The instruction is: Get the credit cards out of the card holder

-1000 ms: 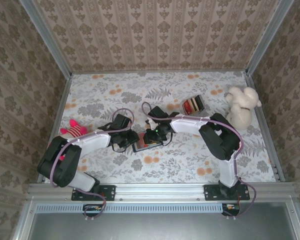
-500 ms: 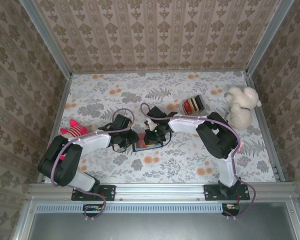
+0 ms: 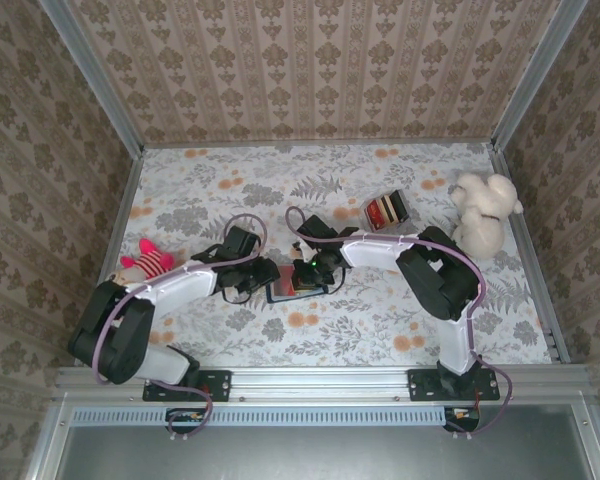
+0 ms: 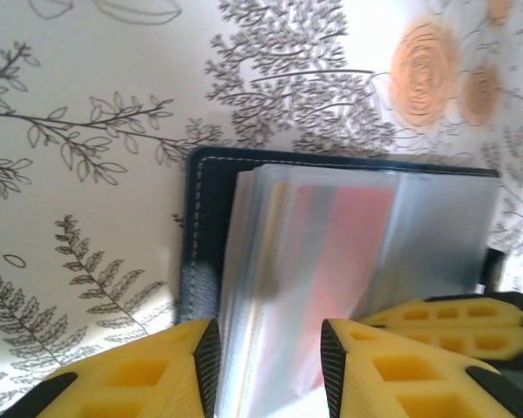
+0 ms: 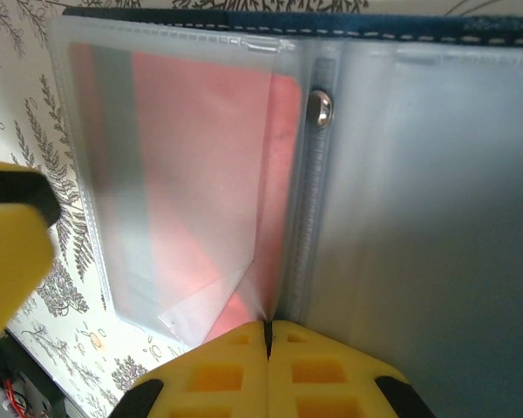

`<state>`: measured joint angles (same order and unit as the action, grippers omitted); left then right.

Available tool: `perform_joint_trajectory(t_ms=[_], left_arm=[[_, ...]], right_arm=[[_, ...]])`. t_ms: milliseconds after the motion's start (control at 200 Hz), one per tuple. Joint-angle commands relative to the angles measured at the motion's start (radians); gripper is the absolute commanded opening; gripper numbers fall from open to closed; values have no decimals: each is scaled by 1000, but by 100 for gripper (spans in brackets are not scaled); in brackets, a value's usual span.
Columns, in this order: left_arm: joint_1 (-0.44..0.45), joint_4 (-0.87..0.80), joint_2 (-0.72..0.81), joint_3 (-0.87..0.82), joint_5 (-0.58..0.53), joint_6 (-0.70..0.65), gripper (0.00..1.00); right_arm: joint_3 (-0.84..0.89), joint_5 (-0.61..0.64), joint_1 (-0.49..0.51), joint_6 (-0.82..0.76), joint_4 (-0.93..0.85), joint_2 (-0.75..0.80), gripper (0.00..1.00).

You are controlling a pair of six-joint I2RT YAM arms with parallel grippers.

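The navy card holder point(image 3: 292, 288) lies open on the floral table between both grippers. In the left wrist view its dark stitched edge point(image 4: 199, 228) shows beside a stack of clear sleeves, one holding a red credit card point(image 4: 353, 248). My left gripper point(image 4: 269, 366) is open, its pads on either side of the sleeves' near end. In the right wrist view the red card point(image 5: 205, 165) sits inside a clear sleeve next to a metal snap point(image 5: 320, 108). My right gripper point(image 5: 268, 329) is shut, pinching the sleeve's thin lower edge by the spine.
A red, cream and brown striped block point(image 3: 387, 210) lies behind the right arm. A cream plush dog point(image 3: 483, 212) sits at the far right, and a pink striped plush point(image 3: 146, 259) at the left wall. The right gripper's yellow finger point(image 4: 453, 315) crowds the left wrist view.
The left arm's elbow has swung down and left while its gripper stays at the holder. The right gripper shifted slightly over the holder. The holder has hardly moved.
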<state>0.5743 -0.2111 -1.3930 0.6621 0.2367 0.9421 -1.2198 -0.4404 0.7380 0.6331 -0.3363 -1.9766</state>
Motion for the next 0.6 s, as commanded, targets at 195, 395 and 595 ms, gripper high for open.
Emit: perform_joint_trajectory(t_ms=[195, 395, 595], left_arm=[[-7, 41, 1, -18, 97, -27, 34], [-7, 62, -61, -8, 112, -26, 33], [-5, 45, -93, -3, 89, -25, 37]], right_arm=[[39, 64, 4, 37, -4, 8, 0], [45, 66, 3, 39, -1, 8, 0], [47, 65, 0, 40, -2, 9, 0]])
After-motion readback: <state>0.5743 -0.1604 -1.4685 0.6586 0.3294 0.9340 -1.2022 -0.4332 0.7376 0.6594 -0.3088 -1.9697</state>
